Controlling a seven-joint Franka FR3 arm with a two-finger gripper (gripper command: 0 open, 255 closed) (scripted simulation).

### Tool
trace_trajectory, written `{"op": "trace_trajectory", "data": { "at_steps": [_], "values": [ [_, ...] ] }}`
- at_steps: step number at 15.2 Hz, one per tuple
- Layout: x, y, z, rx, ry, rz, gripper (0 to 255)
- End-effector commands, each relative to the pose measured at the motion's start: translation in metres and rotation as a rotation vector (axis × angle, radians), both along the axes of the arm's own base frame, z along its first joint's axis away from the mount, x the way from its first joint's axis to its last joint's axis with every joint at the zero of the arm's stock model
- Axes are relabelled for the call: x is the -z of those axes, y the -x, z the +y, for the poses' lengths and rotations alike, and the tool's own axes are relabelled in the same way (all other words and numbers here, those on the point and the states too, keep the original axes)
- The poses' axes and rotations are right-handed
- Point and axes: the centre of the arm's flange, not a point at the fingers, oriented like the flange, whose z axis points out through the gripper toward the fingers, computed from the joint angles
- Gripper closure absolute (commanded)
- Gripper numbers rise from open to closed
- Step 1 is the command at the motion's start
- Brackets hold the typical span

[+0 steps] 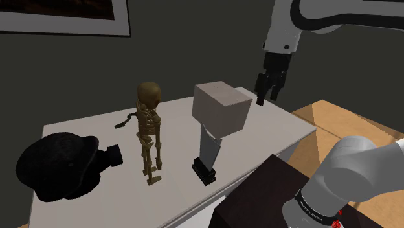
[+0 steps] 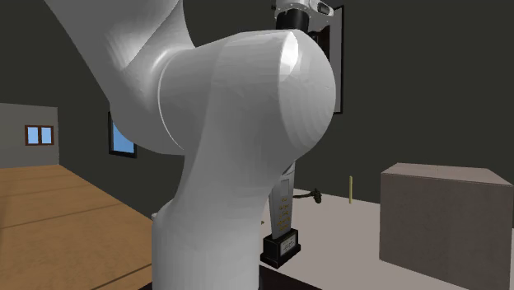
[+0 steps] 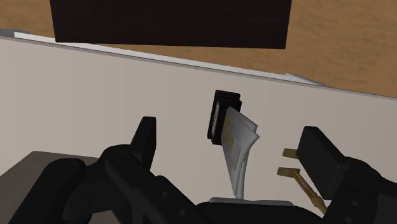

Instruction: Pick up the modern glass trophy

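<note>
Shoulder view, left to right. A black lumpy object (image 1: 58, 165) sits on the white table (image 1: 90, 126), the thing farthest from the gripper. Next is a gold skeleton figure (image 1: 149, 129), upright, also well away from the gripper. Then comes the trophy (image 1: 208, 149), with a black base and a pale clear column. It stands upright near the table's front edge, below the gripper and off to its left, well apart from it.

A grey box (image 1: 220, 107) overlaps the trophy's top in this view. It lies between trophy and gripper, and I cannot tell whether box and trophy touch. The gripper (image 1: 267, 97) hangs in the air over the table's far right corner, above everything, touching nothing. The dark stand (image 1: 259, 194) is at lower right, under the arm.

Second exterior view: the white arm (image 2: 239, 123) blocks at most the top of the trophy (image 2: 284, 222). The black base shows, with the grey box (image 2: 441, 218) to its right.

Wrist view: the gripper (image 3: 232, 130) has its fingers (image 3: 147, 137) spread apart with nothing clasped. The trophy (image 3: 238, 149), with gold lettering on the column, shows in the gap between them, farther down on the table (image 3: 95, 89). Neither finger touches it. The grey box (image 3: 38, 165) lies behind one finger.
</note>
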Motion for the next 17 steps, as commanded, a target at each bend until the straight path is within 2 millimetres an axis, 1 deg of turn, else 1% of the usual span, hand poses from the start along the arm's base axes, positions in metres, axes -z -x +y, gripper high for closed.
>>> {"op": "trace_trajectory", "data": {
  "at_steps": [1,9,17],
  "values": [
    [0.0,0.0,0.0,0.0,0.0,0.0,0],
    [0.083,-0.048,0.045,0.037,0.04,-0.02,0],
    [0.166,-0.099,0.085,0.074,0.079,-0.041,0]
  ]
}}
